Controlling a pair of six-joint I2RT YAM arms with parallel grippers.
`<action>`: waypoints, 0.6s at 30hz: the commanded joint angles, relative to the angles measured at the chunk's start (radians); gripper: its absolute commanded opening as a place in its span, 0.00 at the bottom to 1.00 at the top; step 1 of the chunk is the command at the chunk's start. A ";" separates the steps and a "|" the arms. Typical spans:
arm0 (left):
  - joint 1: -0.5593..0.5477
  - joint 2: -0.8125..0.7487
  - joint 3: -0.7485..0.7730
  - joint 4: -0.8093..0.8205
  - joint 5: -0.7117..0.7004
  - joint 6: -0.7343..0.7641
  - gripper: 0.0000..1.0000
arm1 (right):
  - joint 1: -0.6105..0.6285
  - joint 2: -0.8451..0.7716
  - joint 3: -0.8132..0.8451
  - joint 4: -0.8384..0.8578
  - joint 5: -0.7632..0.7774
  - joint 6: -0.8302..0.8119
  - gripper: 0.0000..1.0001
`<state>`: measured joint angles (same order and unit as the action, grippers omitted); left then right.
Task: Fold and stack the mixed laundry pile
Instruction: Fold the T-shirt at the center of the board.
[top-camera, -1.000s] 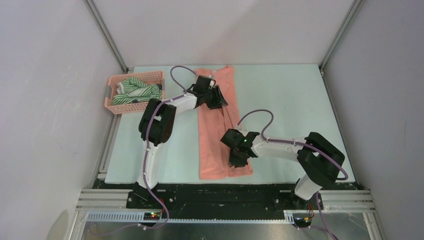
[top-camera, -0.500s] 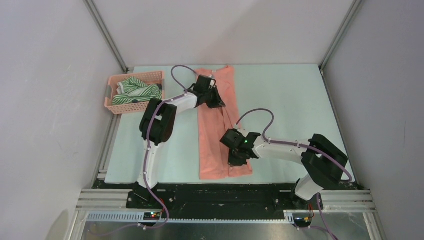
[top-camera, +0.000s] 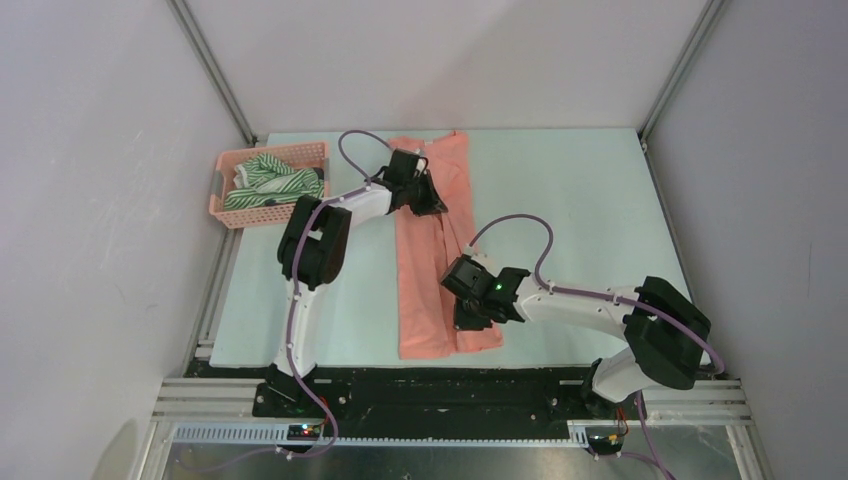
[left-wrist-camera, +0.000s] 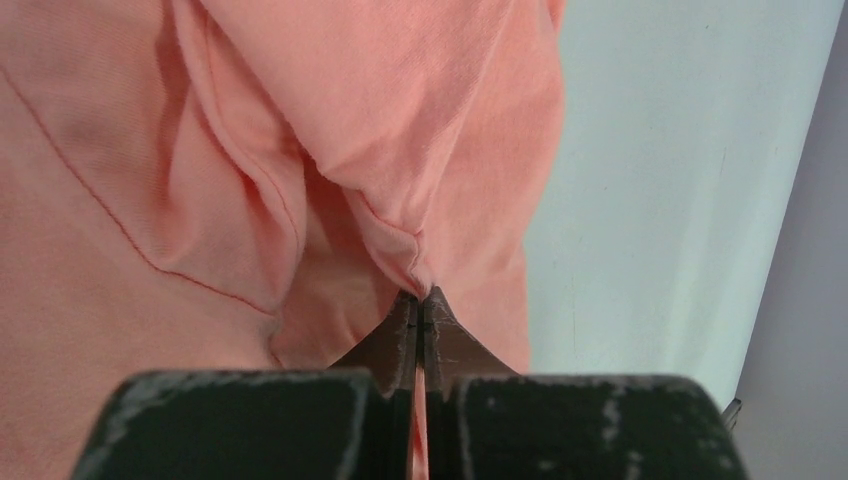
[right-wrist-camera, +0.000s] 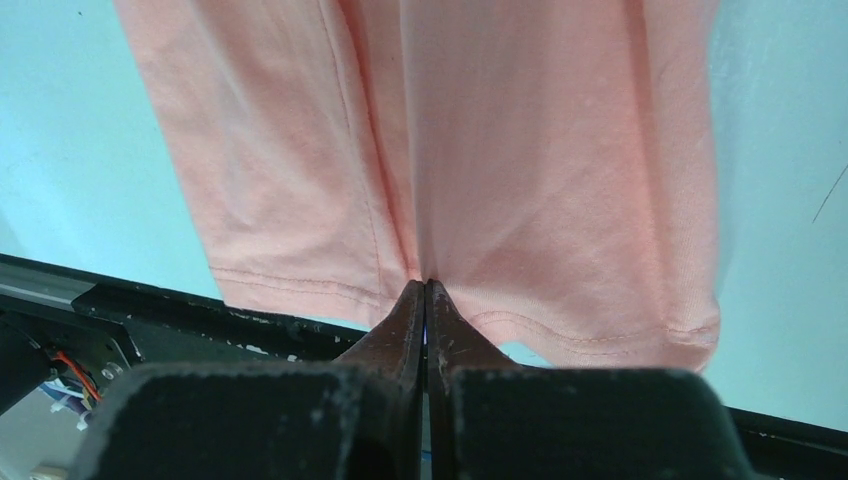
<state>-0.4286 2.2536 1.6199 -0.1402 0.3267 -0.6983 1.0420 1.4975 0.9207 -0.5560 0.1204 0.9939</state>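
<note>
The salmon-pink shirt (top-camera: 422, 290) lies lengthwise on the pale green table (top-camera: 580, 200), narrowed by a ridge running down its middle. My left gripper (top-camera: 436, 205) is over its upper half, shut on a pinched fold of the shirt (left-wrist-camera: 150, 150); in the left wrist view the cloth sits between the closed tips (left-wrist-camera: 420, 294). My right gripper (top-camera: 468, 322) is near the hem, shut on the ridge of the shirt (right-wrist-camera: 560, 150) where it meets the tips (right-wrist-camera: 425, 285). The green-and-white striped garment (top-camera: 268, 180) lies in the pink basket (top-camera: 262, 215), with a dark cloth (top-camera: 317, 176) at its right end.
The basket stands at the table's back left corner. The black front rail (top-camera: 450, 385) runs just below the shirt's hem and shows in the right wrist view (right-wrist-camera: 150, 320). Grey walls enclose the table on three sides.
Both grippers have closed on the shirt's middle fold. The right arm's elbow has swung out to the right while its gripper stayed near the hem.
</note>
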 joint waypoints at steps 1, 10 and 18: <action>0.015 -0.030 0.048 0.008 0.004 0.019 0.00 | 0.014 -0.044 0.027 -0.004 0.040 0.009 0.00; 0.031 -0.041 0.052 -0.015 -0.001 0.033 0.00 | 0.042 -0.040 0.027 0.021 0.035 0.028 0.00; 0.040 -0.031 0.055 -0.024 0.011 0.043 0.15 | 0.041 -0.012 0.027 0.055 0.034 0.063 0.00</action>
<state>-0.4042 2.2536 1.6310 -0.1753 0.3279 -0.6872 1.0763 1.4696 0.9207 -0.5327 0.1349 1.0187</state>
